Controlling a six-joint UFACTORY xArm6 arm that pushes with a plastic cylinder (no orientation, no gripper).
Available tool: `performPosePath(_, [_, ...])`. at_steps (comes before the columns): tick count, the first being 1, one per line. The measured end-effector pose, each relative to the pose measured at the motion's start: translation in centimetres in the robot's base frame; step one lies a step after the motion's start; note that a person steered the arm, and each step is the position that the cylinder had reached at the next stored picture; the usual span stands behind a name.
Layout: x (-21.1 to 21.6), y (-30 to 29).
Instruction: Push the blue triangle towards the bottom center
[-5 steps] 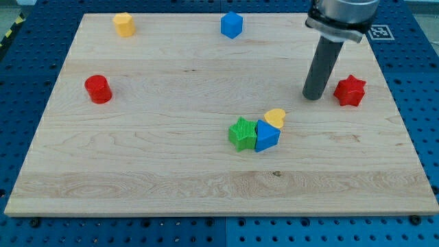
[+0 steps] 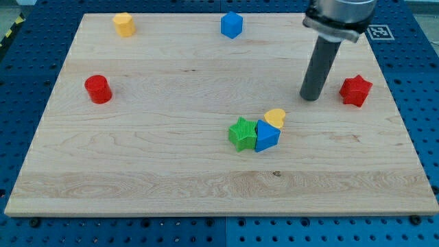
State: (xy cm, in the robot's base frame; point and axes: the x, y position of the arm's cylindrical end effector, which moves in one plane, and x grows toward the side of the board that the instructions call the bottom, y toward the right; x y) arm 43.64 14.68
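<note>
The blue triangle (image 2: 267, 136) lies a little right of the board's middle, below centre. A green star (image 2: 242, 133) touches its left side and a yellow heart (image 2: 276, 117) touches its upper right. My tip (image 2: 311, 97) rests on the board up and to the right of this cluster, well apart from it. A red star (image 2: 356, 90) lies just to the right of my tip, with a gap between them.
A red cylinder (image 2: 98, 89) sits at the view's left. A yellow block (image 2: 123, 24) is at the top left and a blue block (image 2: 232, 25) at the top centre. The wooden board (image 2: 137, 171) lies on a blue pegboard table.
My tip has shifted slightly to the left. The red star has moved a little to the right, widening the gap. The blue triangle cluster has not moved.
</note>
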Motion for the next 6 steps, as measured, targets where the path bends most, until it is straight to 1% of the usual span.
performPosePath(1, [3.3,0.0])
performPosePath(2, [4.3,0.0])
performPosePath(4, [4.9,-0.9])
performPosePath(5, [6.4,-2.2])
performPosePath(6, [6.5,-6.4])
